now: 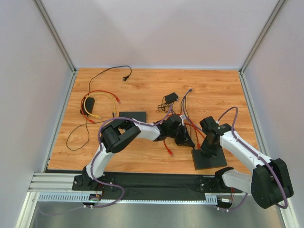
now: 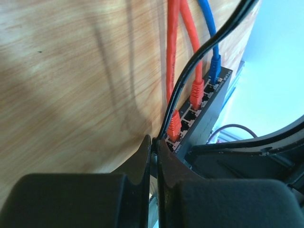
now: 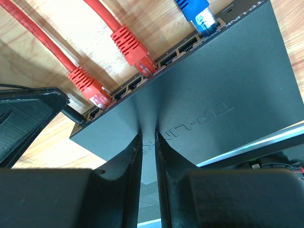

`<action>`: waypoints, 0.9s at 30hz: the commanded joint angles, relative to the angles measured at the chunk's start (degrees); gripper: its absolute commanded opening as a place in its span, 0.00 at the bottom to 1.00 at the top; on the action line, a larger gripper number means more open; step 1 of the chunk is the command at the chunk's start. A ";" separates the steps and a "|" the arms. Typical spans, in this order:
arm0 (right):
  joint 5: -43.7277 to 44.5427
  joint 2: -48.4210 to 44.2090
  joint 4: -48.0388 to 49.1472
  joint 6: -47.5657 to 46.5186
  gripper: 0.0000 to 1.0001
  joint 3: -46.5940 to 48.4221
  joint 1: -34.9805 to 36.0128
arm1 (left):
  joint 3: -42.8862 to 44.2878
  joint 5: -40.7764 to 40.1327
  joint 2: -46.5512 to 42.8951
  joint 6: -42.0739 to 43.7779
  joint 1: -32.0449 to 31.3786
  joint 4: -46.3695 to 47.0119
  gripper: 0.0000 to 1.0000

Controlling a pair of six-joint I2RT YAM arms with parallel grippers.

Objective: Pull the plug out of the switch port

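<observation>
The black TP-Link switch lies at the front right of the table. Two red plugs and a blue plug sit in its ports. A black plug sits at the end of the port row. My left gripper is shut on this black plug and its cable, right against the switch, beside a red plug. It also shows in the top view. My right gripper is slightly open, its tips resting on the switch's top; it appears in the top view.
A second black box lies mid-table. A bundle of red, yellow and black cables lies at the left. A black adapter sits behind the arms. A loose red plug lies by the left arm.
</observation>
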 commanded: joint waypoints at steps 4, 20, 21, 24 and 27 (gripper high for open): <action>3.43 4.20 0.15 0.74 0.18 -3.47 0.45 | 1.38 -9.92 -2.99 3.43 2.19 -4.45 0.00; 2.20 4.21 0.67 0.21 0.18 -3.56 0.54 | 7.45 -7.72 -3.33 7.55 3.77 -9.54 0.00; 2.12 4.03 0.85 0.13 0.18 -3.64 0.54 | 6.57 -8.94 -4.21 8.61 3.77 -11.02 0.00; 1.94 3.68 1.20 -0.22 0.18 -3.47 0.46 | 4.82 -12.37 -8.61 14.83 4.12 -15.67 0.00; 2.12 2.80 1.29 -0.75 0.19 -3.29 0.54 | 4.54 -15.45 -12.74 21.07 5.35 -22.25 0.00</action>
